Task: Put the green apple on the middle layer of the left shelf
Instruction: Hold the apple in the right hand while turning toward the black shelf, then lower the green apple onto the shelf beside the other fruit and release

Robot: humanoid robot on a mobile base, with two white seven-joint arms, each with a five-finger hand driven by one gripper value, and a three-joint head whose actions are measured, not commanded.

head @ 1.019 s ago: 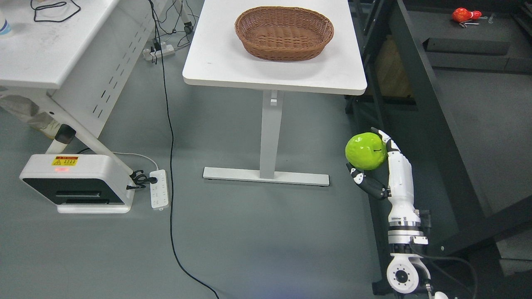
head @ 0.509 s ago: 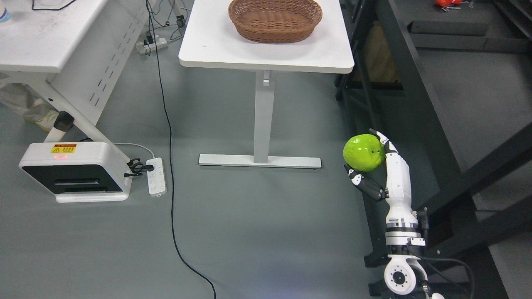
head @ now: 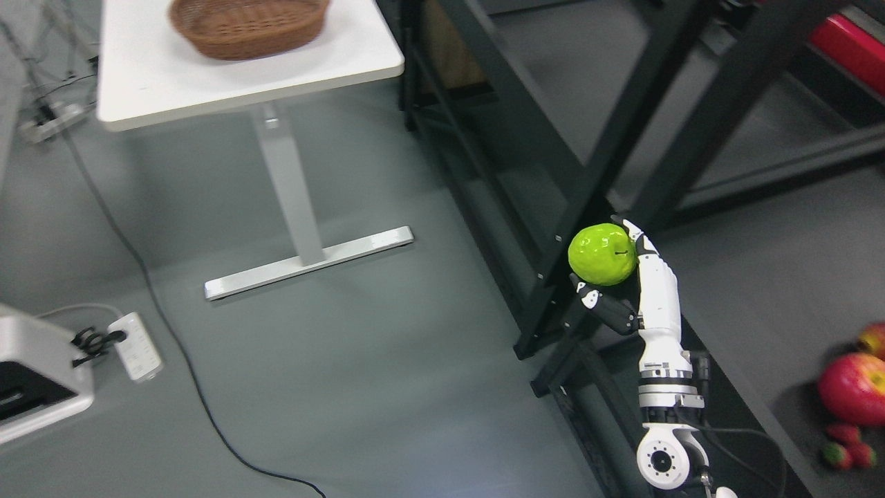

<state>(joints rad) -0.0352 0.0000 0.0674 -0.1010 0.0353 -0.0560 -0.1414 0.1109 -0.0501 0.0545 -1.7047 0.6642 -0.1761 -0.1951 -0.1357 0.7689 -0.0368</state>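
Up and left of your right hand (head: 639, 277), well apart, a white table (head: 138, 76) carries a brown wicker basket (head: 249, 24) on its top. Just behind the hand a black shelf frame (head: 553, 180) stands on the grey floor (head: 346, 346). Right of and below the hand, a grey shelf board (head: 760, 290) holds a red apple (head: 854, 387) and strawberries (head: 847, 446). Far left on the floor lie a power strip (head: 135, 346) and a black cable (head: 207, 429).

Even overhead light, soft shadows, slight motion blur
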